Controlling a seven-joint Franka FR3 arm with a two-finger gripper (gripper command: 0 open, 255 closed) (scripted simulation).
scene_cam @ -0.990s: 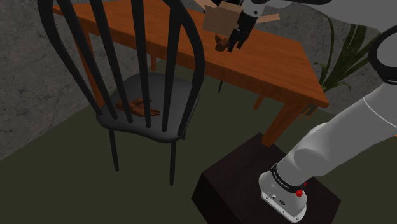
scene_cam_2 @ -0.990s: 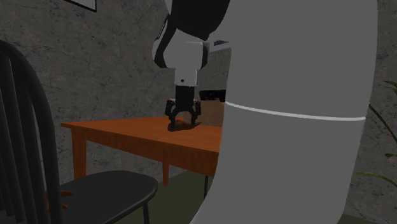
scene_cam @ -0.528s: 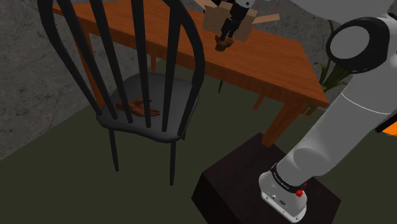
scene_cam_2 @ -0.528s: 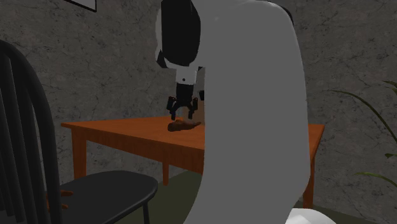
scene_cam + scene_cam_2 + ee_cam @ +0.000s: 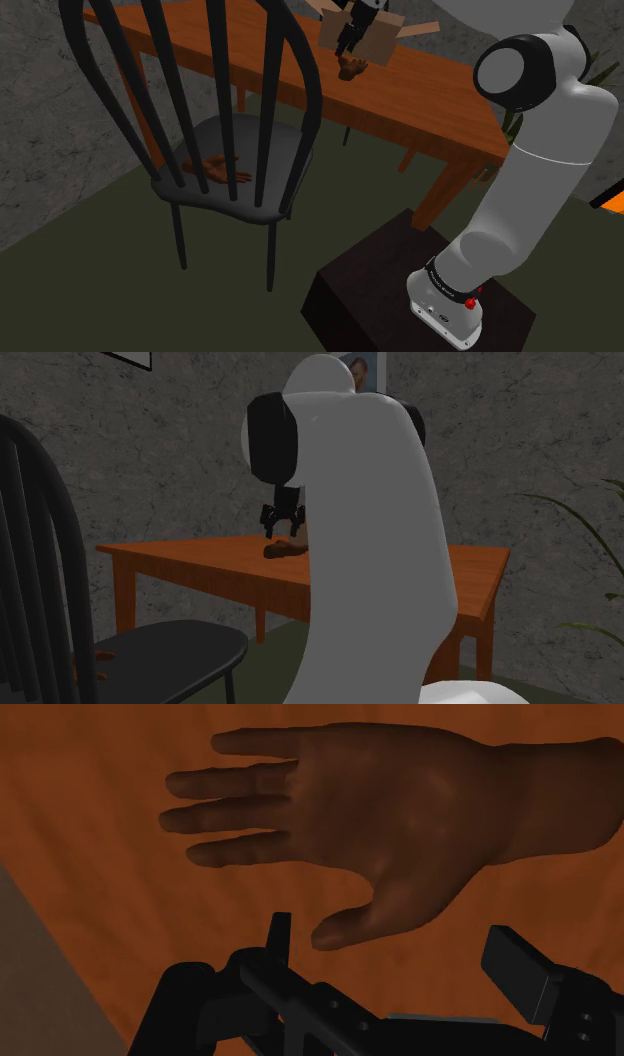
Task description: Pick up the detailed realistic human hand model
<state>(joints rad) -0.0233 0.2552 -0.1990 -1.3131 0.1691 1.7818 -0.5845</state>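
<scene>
The step in hand is the approach. The gripper (image 5: 346, 48) hangs just above the hand model (image 5: 352, 68), which lies flat on the orange-brown counter (image 5: 430, 105), just in front of an open cardboard box (image 5: 372, 38). Nothing is held yet.

In the wrist view the two black fingers (image 5: 522, 969) stand apart and touch nothing. The model lies beyond them with its palm broad, its own digits stretched one way and its wrist stub the other. Its thumb points toward the gap between the fingers.

The next move is likely a straight descent, then a close and a lift. The model is low and flat, so the fingers would have to reach almost to the counter. As they stand, they open along the model's length, so a turn of the wrist may be needed to span its narrower way.

The arm (image 5: 545, 180) rises upright from its dark stand (image 5: 370, 290), bends at a high elbow and reaches out over the counter, with the gripper pointing down. A second brown hand-shaped thing (image 5: 215, 168) lies on the seat of a black chair (image 5: 230, 135), well apart from the gripper.
</scene>
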